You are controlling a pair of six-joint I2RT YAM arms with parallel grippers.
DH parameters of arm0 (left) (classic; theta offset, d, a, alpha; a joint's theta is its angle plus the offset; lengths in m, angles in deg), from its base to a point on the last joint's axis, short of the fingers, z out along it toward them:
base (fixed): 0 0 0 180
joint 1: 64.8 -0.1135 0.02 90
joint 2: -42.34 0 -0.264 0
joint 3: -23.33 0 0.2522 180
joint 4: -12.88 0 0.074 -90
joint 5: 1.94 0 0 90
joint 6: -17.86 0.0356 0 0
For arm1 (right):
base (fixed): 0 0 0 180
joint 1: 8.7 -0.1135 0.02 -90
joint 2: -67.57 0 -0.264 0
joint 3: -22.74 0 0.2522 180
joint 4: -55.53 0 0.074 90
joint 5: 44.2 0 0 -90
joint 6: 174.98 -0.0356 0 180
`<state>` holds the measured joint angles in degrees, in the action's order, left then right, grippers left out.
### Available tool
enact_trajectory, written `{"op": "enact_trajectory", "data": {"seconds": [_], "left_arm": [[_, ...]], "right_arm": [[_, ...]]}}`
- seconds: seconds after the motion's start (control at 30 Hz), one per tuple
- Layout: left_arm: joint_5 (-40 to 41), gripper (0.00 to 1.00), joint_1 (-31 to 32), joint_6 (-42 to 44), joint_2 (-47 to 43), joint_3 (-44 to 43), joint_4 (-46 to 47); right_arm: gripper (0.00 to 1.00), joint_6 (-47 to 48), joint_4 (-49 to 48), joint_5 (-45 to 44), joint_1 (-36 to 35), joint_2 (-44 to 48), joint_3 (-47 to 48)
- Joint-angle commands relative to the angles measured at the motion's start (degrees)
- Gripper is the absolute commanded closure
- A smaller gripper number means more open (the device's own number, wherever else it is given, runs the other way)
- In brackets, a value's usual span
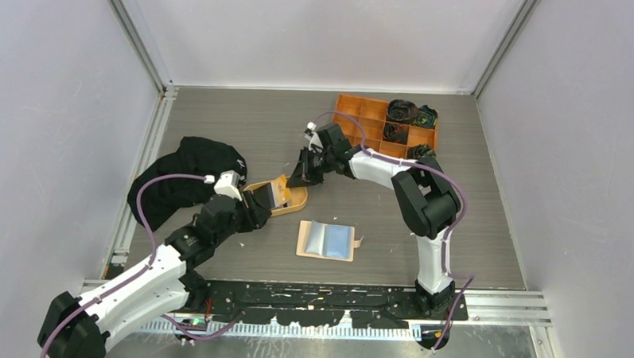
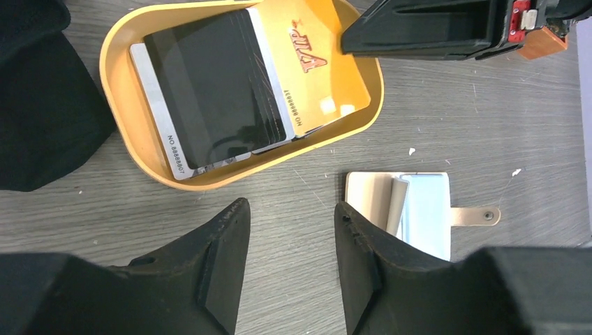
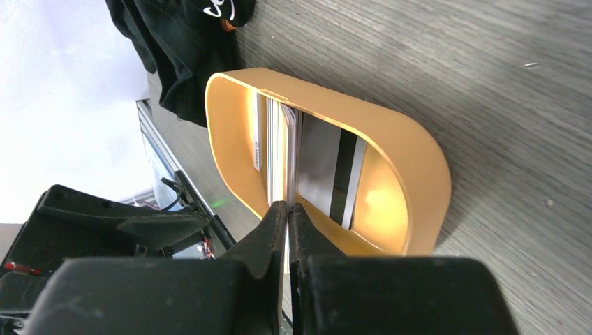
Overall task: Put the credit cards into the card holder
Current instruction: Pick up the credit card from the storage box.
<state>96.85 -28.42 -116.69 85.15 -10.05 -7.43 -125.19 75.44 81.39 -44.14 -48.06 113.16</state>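
The oval orange-tan tray holds several credit cards: a dark card on a grey-white one, and a gold card beside them. My right gripper reaches into the tray from the far side and is shut on the thin edge of a card in the stack. The card holder lies open on the table nearer me, with a light blue plastic sleeve on its right half. My left gripper hovers open over bare table at the tray's near left end.
A black cloth lies left of the tray, close to my left arm. An orange compartment box with dark coiled items stands at the back right. The tray rests on grey wood-grain table.
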Motion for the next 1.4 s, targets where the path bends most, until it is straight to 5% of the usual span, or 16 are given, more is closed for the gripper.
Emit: {"op": "enact_trajectory", "data": {"seconds": [0.0,0.37,0.73,1.13,1.37], "left_arm": [[-2.10,0.50,-1.15,0.26,-1.13,-1.43,1.93],[-15.29,0.45,-9.98,-4.18,2.00,0.42,11.14],[-5.35,0.55,-10.71,0.12,1.97,-2.11,2.69],[-5.11,0.61,-10.80,3.42,11.61,-5.90,6.22],[1.64,0.63,-10.80,7.85,7.20,-7.19,-0.18]], "right_arm": [[0.99,1.75,-0.03,1.81,1.52,4.76,1.72],[0.99,2.70,0.50,4.64,2.04,4.84,1.03],[0.99,4.50,3.42,1.11,-0.03,1.87,3.44],[0.99,8.55,8.16,-1.61,-2.16,-1.59,7.51],[0.98,8.37,8.82,-1.84,-4.18,-3.06,9.71]]}}
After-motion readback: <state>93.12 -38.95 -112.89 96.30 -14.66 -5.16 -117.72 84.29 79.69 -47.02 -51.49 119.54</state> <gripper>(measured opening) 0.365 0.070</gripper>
